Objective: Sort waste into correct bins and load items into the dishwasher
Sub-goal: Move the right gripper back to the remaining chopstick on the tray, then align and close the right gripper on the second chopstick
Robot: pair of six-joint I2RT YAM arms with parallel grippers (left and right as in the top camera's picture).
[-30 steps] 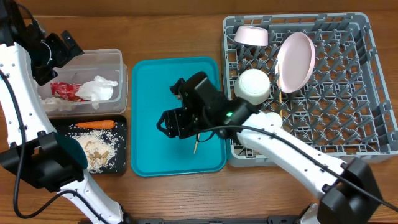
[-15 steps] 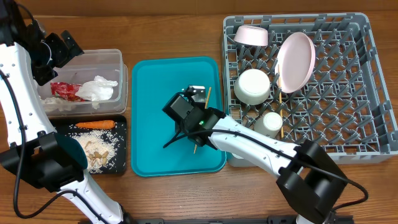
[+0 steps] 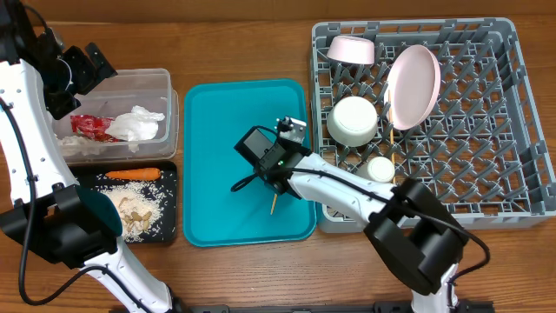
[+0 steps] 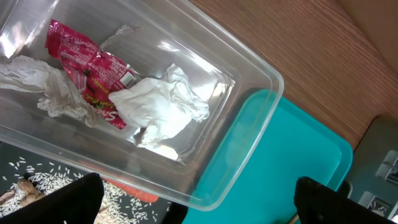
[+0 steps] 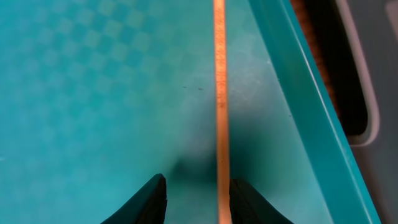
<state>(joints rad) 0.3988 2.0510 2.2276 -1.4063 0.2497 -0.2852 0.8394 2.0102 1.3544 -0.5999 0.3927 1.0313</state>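
One red wrapper (image 4: 87, 65) in clear tub (image 4: 211, 68), print too blurred to read.

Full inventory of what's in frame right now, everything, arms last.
table: 1, brown wood, under everything
clear tub: 1, transparent, far left
black tray: 1, black, in front of the tub
teal tray: 1, teal, centre
dish rack: 1, grey, right
wrapper: 1, red, in the tub
tissue: at least 1, white, beside the wrapper
carrot: 1, orange, black tray
food scraps: 1 pile, beige with rice, black tray
plate: 1, pink, on edge in rack
bowls: 2, one white, one pink, rack
cup: 1, white, rack
chopsticks: 2, light wood; one on teal tray, one in rack
left gripper: open, over the tub
right gripper: jaws apart, straddling the tray chopstick
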